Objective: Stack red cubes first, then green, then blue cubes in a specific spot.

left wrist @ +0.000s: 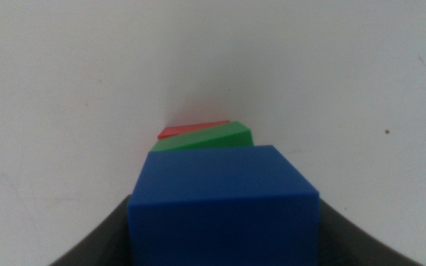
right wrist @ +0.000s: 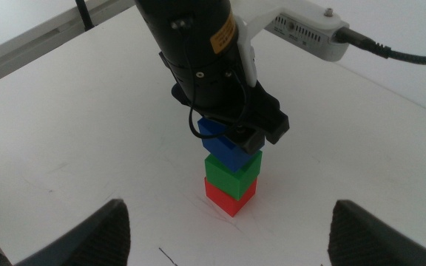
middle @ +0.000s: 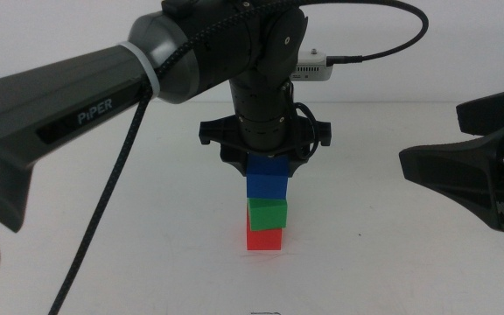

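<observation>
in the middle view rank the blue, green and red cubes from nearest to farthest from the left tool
1. Blue cube: top of the stack, held in the left tool.
2. Green cube: directly beneath the blue one, middle of the stack.
3. Red cube: bottom of the stack, on the white table.
The right tool waits open at the right side.

Red cubes (middle: pixel 264 238): one
Green cubes (middle: pixel 267 213): one
Blue cubes (middle: pixel 266 178): one
Cubes in all: three
Arms: two
Tools: two, left tool (middle: pixel 266 159), right tool (middle: pixel 462 175)
Desk (middle: pixel 392 262): one
</observation>
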`<state>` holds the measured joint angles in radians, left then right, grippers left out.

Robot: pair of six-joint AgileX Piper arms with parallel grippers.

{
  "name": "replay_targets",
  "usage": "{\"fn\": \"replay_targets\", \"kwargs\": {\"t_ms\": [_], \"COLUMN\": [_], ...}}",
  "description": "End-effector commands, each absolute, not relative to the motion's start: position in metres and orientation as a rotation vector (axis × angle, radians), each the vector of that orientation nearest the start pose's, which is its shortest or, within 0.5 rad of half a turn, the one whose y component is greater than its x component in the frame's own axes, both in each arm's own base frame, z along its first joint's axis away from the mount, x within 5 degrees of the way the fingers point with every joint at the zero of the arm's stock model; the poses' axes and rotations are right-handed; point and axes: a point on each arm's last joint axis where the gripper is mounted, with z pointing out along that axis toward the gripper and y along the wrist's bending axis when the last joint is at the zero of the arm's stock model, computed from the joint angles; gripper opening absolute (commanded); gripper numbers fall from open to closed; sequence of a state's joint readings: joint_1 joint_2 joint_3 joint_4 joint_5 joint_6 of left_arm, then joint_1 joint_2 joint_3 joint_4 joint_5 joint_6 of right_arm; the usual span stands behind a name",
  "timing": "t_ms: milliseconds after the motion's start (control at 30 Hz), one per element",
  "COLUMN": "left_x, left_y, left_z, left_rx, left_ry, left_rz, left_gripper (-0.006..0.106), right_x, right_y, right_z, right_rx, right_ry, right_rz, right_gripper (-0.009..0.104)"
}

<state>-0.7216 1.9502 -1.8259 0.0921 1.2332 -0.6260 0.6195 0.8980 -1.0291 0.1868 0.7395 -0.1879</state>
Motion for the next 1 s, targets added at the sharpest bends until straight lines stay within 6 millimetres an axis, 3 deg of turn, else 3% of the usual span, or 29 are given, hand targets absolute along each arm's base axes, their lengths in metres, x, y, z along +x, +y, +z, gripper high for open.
{"fn": "replay_targets", "kwargs": {"t_ms": [0, 533, 700, 967], "left_x": [0.315, 0.323, 0.323, 0.324], "left_y": [-0.268, -0.275, -0.274, -0.272], "left_z": [0.329, 0.308, 0.307, 0.307], "left_rx": [0.131, 0.125, 0.088, 0.094], "left_ry": [2.745, 2.781, 2.799, 2.791], "left_rz": [-0.268, -0.235, -0.213, -0.19], "left_gripper": [0.006, 0.006, 0.021, 0.057], "right_x": [0.134, 0.134, 0.134, 0.134], "right_y": [0.107, 0.107, 0.107, 0.107], "right_z": [0.416, 0.416, 0.416, 0.416], "right_rx": [-0.725, -0.725, -0.725, -0.725], "right_ry": [1.867, 1.867, 1.867, 1.867], "right_rz": [0.484, 0.484, 0.484, 0.484], "right_gripper": [0.085, 0.085, 0.085, 0.085]}}
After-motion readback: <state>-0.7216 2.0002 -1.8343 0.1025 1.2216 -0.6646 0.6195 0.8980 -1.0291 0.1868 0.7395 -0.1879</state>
